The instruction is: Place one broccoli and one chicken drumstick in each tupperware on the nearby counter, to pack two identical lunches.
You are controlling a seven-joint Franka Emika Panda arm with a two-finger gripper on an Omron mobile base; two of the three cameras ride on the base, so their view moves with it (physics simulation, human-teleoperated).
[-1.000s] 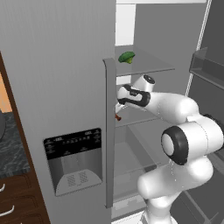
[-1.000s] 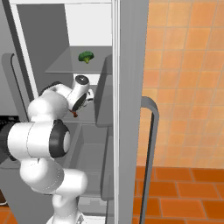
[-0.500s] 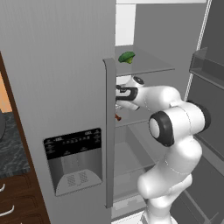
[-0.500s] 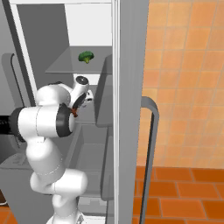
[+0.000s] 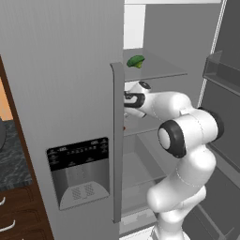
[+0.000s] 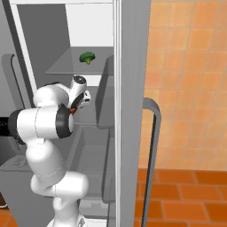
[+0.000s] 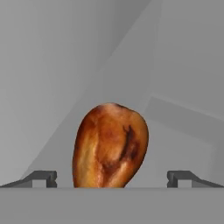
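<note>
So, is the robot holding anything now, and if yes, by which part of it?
Nothing is held. The jaws stand wide open on either side of the chicken drumstick, with a clear gap between it and each fingertip.

Rendered, flat and even throughout; no visible light source, no glare, no motion blur. Soft shading only inside the fridge (image 5: pixel 154 28), darker under its shelf (image 5: pixel 159 70). Orange tile wall (image 6: pixel 190 80) bright, evenly lit. Hand view slightly soft, low contrast on grey walls; chicken drumstick (image 7: pixel 110 146) sharp, with faint highlights on top. No edge distortion. Slight upscaling softness in both base views.
</note>
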